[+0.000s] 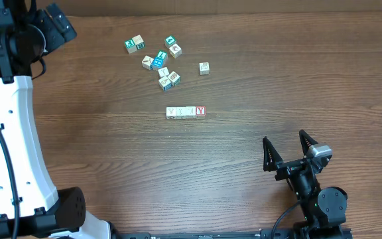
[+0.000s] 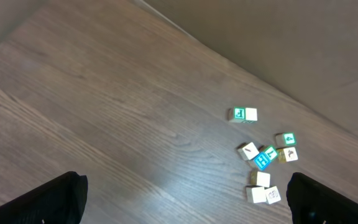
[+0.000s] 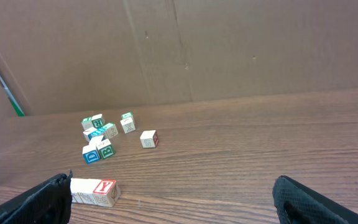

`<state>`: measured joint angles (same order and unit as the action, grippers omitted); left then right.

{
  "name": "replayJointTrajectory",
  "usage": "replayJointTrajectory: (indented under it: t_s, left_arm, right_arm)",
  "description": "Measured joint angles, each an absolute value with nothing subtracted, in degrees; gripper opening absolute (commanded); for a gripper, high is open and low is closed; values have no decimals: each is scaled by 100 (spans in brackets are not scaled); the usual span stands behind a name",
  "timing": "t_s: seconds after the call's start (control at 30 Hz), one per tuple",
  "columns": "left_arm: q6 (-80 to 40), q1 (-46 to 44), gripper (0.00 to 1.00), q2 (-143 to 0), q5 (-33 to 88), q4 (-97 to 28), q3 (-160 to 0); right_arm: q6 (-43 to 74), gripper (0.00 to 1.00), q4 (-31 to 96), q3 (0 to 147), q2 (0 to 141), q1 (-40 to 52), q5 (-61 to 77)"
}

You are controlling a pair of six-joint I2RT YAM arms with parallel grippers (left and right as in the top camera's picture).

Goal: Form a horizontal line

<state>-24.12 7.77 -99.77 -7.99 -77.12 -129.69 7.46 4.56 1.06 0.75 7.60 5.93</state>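
A straight row of small pale wooden cubes [image 1: 186, 111] lies touching in the middle of the table, its right end cube lettered with a red Y [image 1: 200, 111]. In the right wrist view the row [image 3: 94, 190] shows at the lower left, partly hidden behind a fingertip of my right gripper. My right gripper [image 1: 288, 147] is open and empty at the front right, apart from the row. My left gripper [image 2: 185, 196] is open and empty, high at the far left; the arm [image 1: 15, 33] shows in the overhead view.
A loose cluster of teal-and-white and pale cubes [image 1: 158, 60] lies behind the row, also in the left wrist view [image 2: 263, 158] and the right wrist view [image 3: 101, 140]. One cube [image 1: 204, 68] sits alone to its right. A cardboard wall [image 3: 229, 50] stands at the back.
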Motion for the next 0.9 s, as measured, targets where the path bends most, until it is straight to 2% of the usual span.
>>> replayJointTrajectory:
  t_s: [0.2,0.5,0.9]
  left_arm:
    - [-2375,770,100,-9885,-757,-6917,-11961]
    - [-2357,694,100,-9605,89,-4141,-9102]
    - [-2359,635,100,-8132,381,-985,-6003]
  right_arm:
    - [746,100,456,106,75,760,591]
    - [749,100,458,106,73,760,591]
    - [746,100,458,106,75,757,591]
